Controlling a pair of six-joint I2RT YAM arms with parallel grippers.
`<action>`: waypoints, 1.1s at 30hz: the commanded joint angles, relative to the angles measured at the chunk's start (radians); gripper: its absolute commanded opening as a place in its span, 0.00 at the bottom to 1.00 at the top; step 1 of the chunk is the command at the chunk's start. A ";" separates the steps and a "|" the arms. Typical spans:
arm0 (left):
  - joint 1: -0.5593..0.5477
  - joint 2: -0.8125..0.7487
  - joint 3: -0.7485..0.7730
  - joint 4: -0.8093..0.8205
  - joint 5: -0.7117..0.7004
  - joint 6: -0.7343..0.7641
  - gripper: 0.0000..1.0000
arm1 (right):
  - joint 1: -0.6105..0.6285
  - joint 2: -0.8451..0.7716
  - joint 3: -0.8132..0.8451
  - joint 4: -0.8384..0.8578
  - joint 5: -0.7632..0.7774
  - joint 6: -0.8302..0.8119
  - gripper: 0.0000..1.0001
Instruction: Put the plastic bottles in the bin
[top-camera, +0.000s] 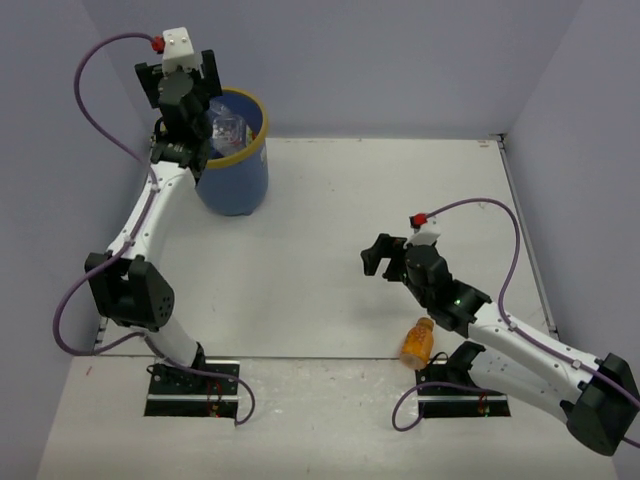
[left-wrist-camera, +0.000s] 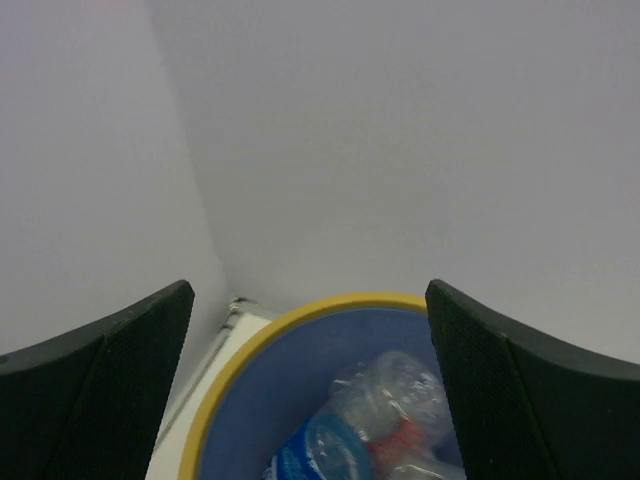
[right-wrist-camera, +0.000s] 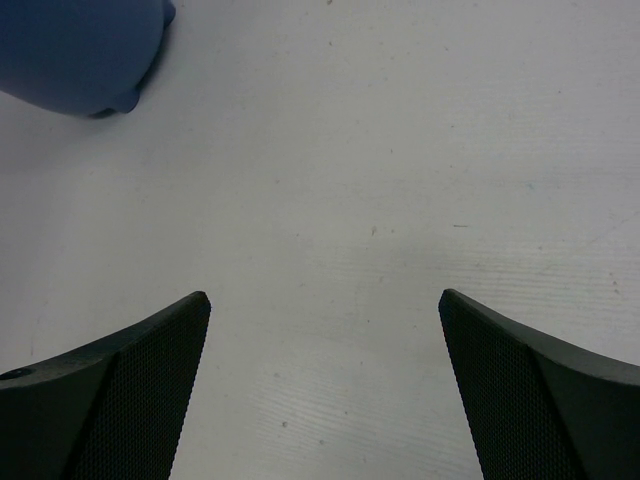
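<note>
The blue bin (top-camera: 233, 178) with a yellow rim stands at the far left of the table. Clear bottles (top-camera: 229, 130) lie inside it; the left wrist view shows one with a red label (left-wrist-camera: 400, 412) and one with a blue label (left-wrist-camera: 315, 452) in the bin (left-wrist-camera: 262, 390). My left gripper (top-camera: 193, 105) is open and empty above the bin's left rim. An orange bottle (top-camera: 417, 341) lies on the table by the right arm's base. My right gripper (top-camera: 383, 256) is open and empty over the table, beyond the orange bottle. The bin's foot (right-wrist-camera: 80, 50) shows in the right wrist view.
Grey walls close the table on the left, back and right. A raised edge strip (top-camera: 525, 230) runs along the right side. The arm bases (top-camera: 195, 385) sit at the near edge.
</note>
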 joint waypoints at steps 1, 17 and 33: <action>0.003 -0.162 0.087 -0.138 0.396 -0.099 1.00 | -0.057 -0.052 0.002 -0.027 0.044 0.078 0.99; -0.325 -0.382 -0.399 -0.154 0.714 -0.333 1.00 | -0.448 -0.025 0.030 -0.107 -0.146 0.131 0.99; -0.861 -0.301 -0.812 0.127 0.857 -0.494 1.00 | -0.497 -0.065 -0.013 -0.124 -0.100 0.148 0.99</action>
